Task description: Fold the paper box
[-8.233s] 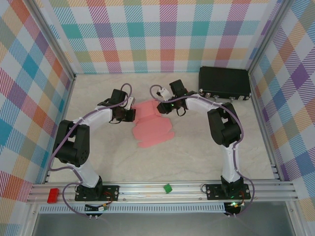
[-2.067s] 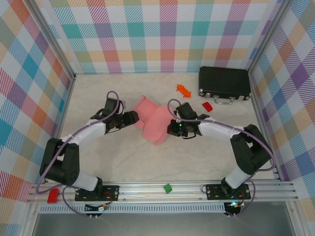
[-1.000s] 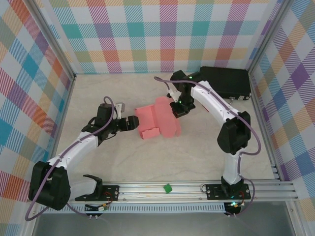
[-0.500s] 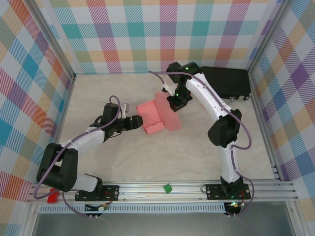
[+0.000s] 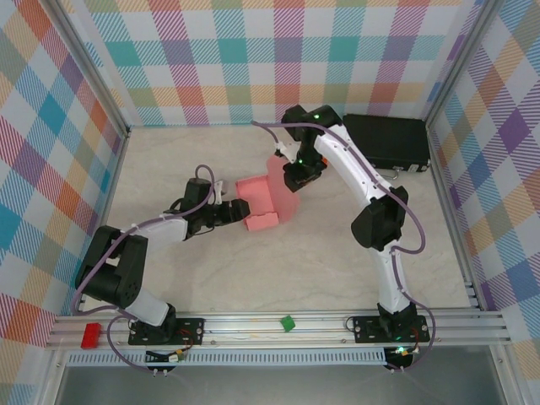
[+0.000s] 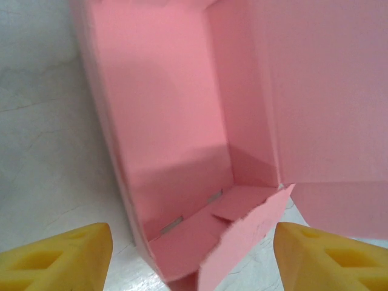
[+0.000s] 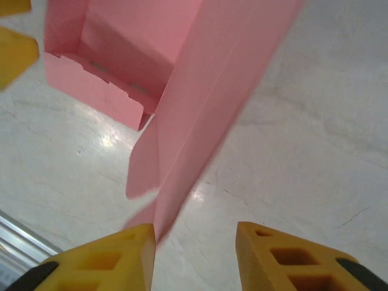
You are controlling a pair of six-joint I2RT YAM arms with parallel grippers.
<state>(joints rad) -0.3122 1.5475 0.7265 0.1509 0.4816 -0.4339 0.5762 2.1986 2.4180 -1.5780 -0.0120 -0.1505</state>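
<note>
The pink paper box [image 5: 260, 205] lies mid-table as a half-formed tray with raised walls and a tall lid flap on its right side. In the left wrist view its hollow inside [image 6: 170, 121] faces me, and a ragged near corner lies between the wide-apart yellow fingers of my left gripper [image 6: 194, 267], which touch nothing. My left gripper [image 5: 232, 213] sits at the box's left end, open. My right gripper [image 5: 294, 179] hovers over the lid flap [image 7: 206, 91]. Its jaws are open, the flap's edge running down beside the left fingertip [image 7: 103, 260].
A black hard case [image 5: 384, 141] lies at the back right, behind the right arm. A green bit [image 5: 288, 322] and a red bit [image 5: 91, 335] rest on the front rail. Checked walls close off three sides.
My right gripper has opened and let go of the lid flap. The box has shifted left and back and its lid stands steeper. My left gripper has opened at the box's end.
</note>
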